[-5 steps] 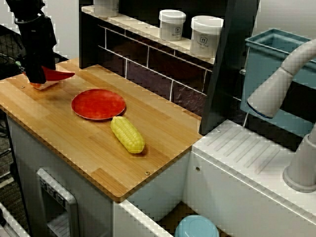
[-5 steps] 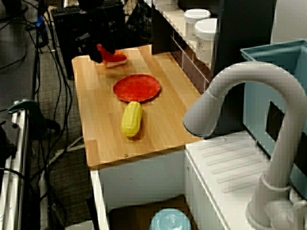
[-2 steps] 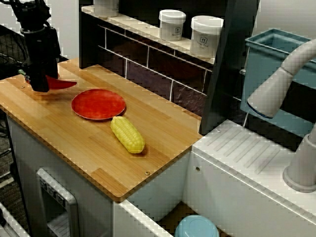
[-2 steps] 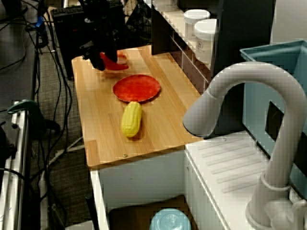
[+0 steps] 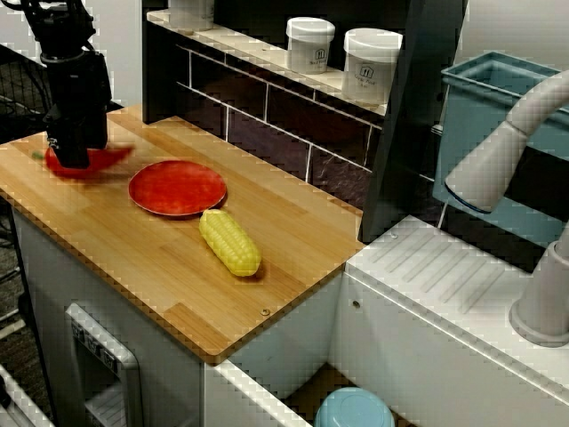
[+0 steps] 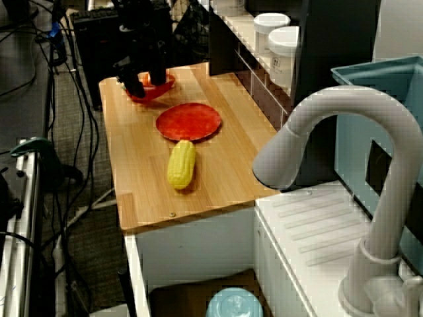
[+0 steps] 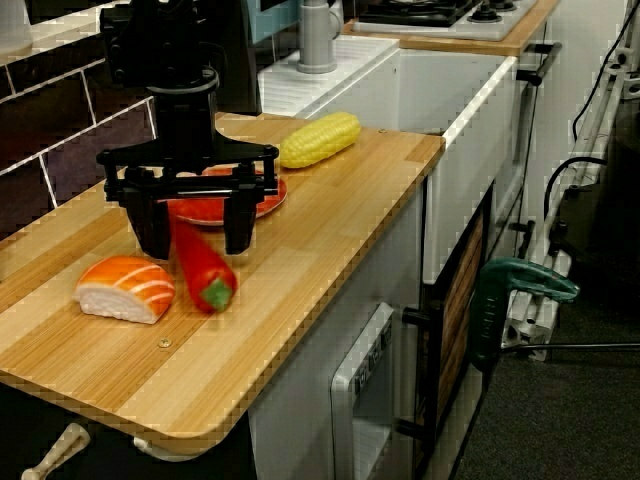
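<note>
The red pepper (image 7: pixel 203 268) is lying at a slant in the gap between the fingers of the pincer (image 7: pixel 196 246). In the low view from the counter's end, its green stem end is pointing down and outward from under the pincer. The pincer is hanging straight down over the wooden counter (image 7: pixel 310 225) with its fingers (image 7: pixel 152 232) spread wide, so it is not clamping the pepper. The pepper's upper end is sitting close to one finger, but I cannot tell whether it is touching it, or whether the pepper is resting on the wood. In the view across the counter the pepper is showing only as a red blur right under the pincer.

Just beside the pincer, on the outer side of one finger, a salmon sushi piece (image 7: pixel 125 288) is lying on the wood, apart from the pepper. On the pincer's other side, a red plate (image 7: pixel 262 203) is sitting near, partly hidden behind the fingers. Beyond the plate, farther from the pincer, a corn cob (image 7: pixel 320 139) is lying on the counter. Well apart from the pincer, two white jars (image 5: pixel 310 44) are standing on a shelf (image 5: pixel 267 55) above the tiled back wall, and a faucet (image 5: pixel 502 147) is arching over the sink (image 5: pixel 444 294) at the counter's far end
</note>
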{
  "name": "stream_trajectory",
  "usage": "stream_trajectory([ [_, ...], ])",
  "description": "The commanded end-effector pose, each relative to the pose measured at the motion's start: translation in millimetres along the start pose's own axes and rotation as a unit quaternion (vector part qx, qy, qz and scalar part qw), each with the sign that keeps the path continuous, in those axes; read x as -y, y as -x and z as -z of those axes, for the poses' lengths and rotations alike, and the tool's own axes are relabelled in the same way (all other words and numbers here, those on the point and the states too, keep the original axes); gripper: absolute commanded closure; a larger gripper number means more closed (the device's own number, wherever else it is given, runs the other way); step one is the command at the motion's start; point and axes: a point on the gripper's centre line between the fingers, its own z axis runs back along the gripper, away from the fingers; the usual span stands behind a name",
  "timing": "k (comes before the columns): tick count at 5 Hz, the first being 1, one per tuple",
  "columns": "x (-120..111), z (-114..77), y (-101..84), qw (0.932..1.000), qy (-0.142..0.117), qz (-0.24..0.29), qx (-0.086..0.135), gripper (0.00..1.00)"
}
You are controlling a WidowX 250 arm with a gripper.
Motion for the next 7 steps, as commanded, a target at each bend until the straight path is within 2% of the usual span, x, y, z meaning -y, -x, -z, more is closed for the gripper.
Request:
stream_trajectory([
  [1,-11,-18.4,1.2,0.9983,-0.040,-0.042,0.006,0.00],
  [3,-23,-40.1,4.7,0.9933,-0.039,-0.106,0.025,0.00],
  [4,-27,-51.7,10.2,0.9862,-0.052,-0.156,0.021,0.00],
  [5,-25,-52.1,18.1,0.9566,-0.099,-0.274,0.017,0.00],
  [6,-22,-49.5,24.5,0.9141,-0.119,-0.387,-0.006,0.00],
  [7,-25,-49.2,23.9,0.8823,-0.110,-0.457,-0.030,0.00],
])
